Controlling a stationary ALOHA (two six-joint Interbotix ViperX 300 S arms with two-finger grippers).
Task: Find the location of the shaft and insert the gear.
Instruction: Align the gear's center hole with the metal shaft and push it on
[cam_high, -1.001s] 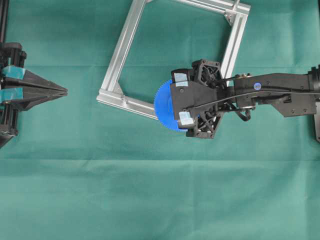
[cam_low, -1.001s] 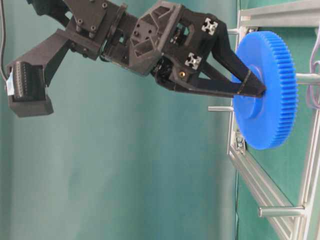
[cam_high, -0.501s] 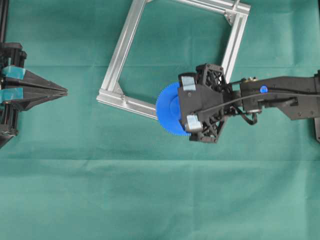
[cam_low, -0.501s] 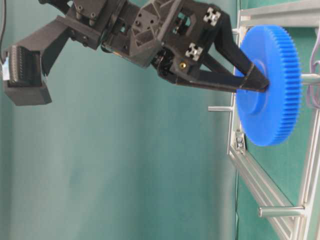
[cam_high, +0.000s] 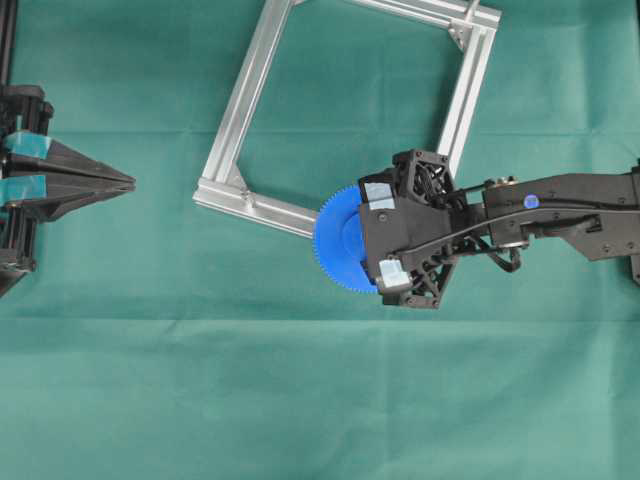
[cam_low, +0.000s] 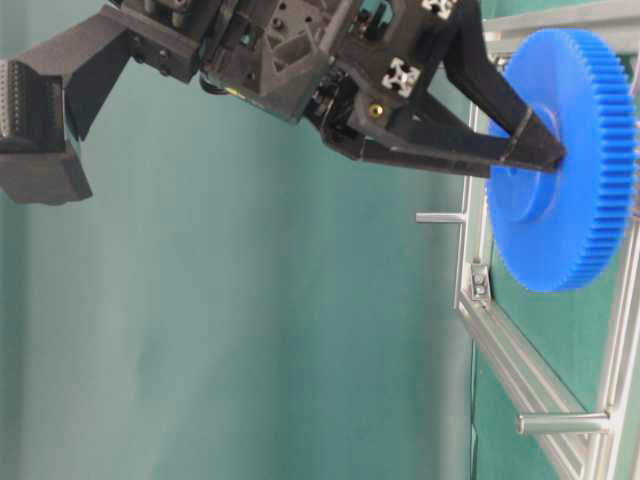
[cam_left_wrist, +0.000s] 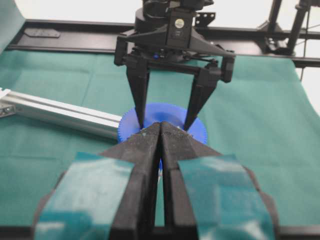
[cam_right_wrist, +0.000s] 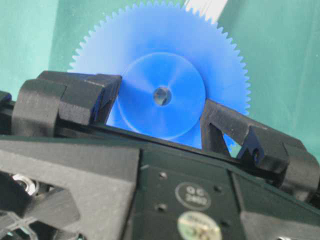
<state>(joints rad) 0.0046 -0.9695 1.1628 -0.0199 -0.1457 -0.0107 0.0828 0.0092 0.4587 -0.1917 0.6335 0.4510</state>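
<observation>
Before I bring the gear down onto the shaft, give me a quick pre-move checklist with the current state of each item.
1. Grip on the gear: ok. The right gripper has a finger on either side of the raised hub.
2. Centre hole unobstructed: ok in the right wrist view.
3. Shaft located: cannot tell. No view shows a pin lined up with the hole.
4. Gear against the aluminium frame: ok as a rough position. From overhead it overlaps the end of the lower rail.
5. Gear level with the frame: cannot tell.
6. Left gripper out of the way: ok. It is shut and parked at the left edge.
</observation>
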